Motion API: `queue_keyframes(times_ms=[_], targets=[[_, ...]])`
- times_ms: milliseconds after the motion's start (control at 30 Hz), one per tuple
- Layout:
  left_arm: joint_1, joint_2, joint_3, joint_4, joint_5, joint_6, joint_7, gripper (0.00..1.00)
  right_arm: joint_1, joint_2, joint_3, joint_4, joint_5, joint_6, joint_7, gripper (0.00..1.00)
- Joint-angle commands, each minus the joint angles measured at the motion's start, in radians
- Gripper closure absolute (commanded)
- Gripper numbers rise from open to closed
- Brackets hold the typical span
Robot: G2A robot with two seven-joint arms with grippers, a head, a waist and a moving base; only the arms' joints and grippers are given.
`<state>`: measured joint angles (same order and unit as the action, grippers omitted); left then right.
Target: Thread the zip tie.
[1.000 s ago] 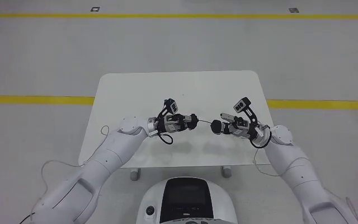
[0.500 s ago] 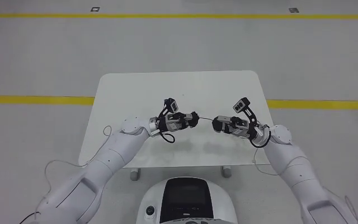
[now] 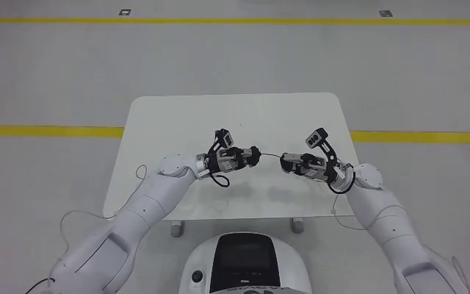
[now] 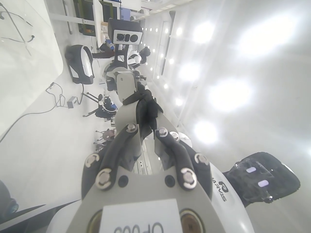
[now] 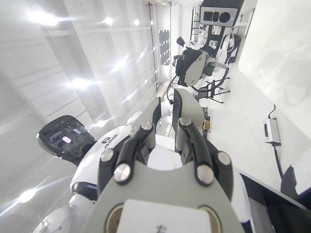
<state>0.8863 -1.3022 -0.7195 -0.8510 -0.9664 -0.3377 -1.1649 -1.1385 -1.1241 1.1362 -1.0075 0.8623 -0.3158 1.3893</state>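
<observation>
The zip tie (image 3: 269, 156) spans the gap between left gripper (image 3: 253, 156) and right gripper (image 3: 284, 162); each blocks the other head-on. Worktop (image 3: 220, 110) spreads around both.

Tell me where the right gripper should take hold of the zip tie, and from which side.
Grip the zip tie on its thin free length, which juts out of the left gripper toward the other arm. Come in from the right gripper side, roughly along the strap, so that its fingers probably close across it. The left gripper clamps the other end.
</observation>
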Motion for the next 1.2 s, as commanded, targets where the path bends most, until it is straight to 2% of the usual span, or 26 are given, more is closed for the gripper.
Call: queue_keyframes(times_ms=[0, 367, 667, 967, 1167], targets=[[0.0, -0.002, -0.002, 0.003, 0.001, 0.002, -0.001, 1.0, 0.0, -0.001, 0.001, 0.0, -0.002, 0.0, 0.001, 0.89], [-0.001, -0.008, -0.013, 0.014, 0.008, 0.005, -0.017, 1.0, -0.002, -0.001, -0.004, -0.01, -0.006, 0.011, 0.001, 0.91], [0.002, -0.011, -0.023, 0.021, 0.014, 0.008, -0.031, 1.0, -0.001, 0.001, -0.016, -0.011, 0.019, 0.028, 0.001, 0.87], [0.005, -0.013, -0.032, 0.023, 0.02, 0.013, -0.05, 1.0, 0.01, 0.009, -0.049, -0.004, 0.072, 0.067, 0.001, 0.88], [0.008, -0.014, -0.038, 0.022, 0.023, 0.015, -0.059, 1.0, 0.023, 0.018, -0.074, 0.009, 0.094, 0.074, 0.001, 0.87]])
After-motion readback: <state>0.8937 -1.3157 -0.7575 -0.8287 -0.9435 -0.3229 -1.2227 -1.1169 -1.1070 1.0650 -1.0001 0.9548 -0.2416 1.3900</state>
